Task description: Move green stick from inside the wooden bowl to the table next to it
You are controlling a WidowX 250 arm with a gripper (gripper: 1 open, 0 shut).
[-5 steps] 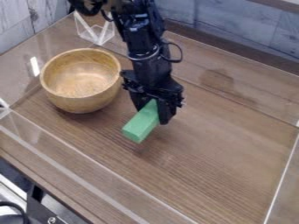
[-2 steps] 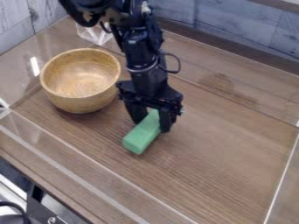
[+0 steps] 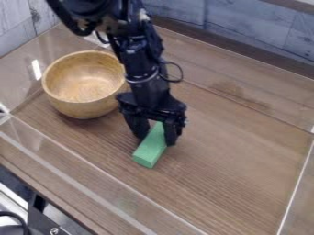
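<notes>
Since a second ago the green stick [image 3: 151,149] has gone from tilted in the grip to lying flat on the worktop [image 3: 233,184], beside the wooden bowl [image 3: 84,83]; the claw [image 3: 152,131] now stands spread open over its upper end.

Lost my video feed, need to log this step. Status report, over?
Claw open, straddling the green stick's upper end. Green stick lying on the table, right of the wooden bowl, clear of it. Nothing in the way.
</notes>
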